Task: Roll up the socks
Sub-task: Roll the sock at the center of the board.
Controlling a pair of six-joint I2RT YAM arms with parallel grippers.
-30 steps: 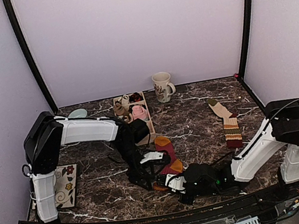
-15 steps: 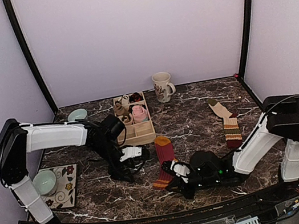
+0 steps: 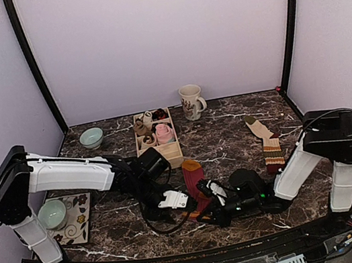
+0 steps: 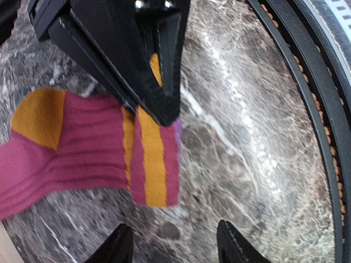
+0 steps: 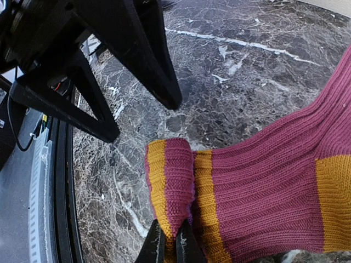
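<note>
A maroon sock with orange stripes (image 3: 192, 173) lies flat near the table's front. My right gripper (image 5: 171, 246) is shut on its striped end, which is folded back over the sock (image 5: 263, 186). In the left wrist view the same sock (image 4: 82, 142) spreads to the left, and its end is pinched by the right gripper's black fingers (image 4: 162, 87). My left gripper (image 4: 175, 246) hovers just left of that end, open, with only marble between its fingertips. Seen from above, the left gripper (image 3: 174, 200) and the right gripper (image 3: 205, 191) nearly meet. A second striped sock (image 3: 272, 148) lies flat at the right.
A wooden compartment tray (image 3: 163, 153) holding a pink bundle (image 3: 164, 132) stands behind the sock. A mug (image 3: 191, 101) is at the back, and a green bowl (image 3: 91, 137) at the back left. Another bowl (image 3: 52, 213) sits by a floral mat (image 3: 78, 217). The black front rail (image 4: 307, 109) runs close by.
My left gripper swung away to the left, then came back to the sock's near end. The right gripper carried that end away from the table edge, folding it over the sock.
</note>
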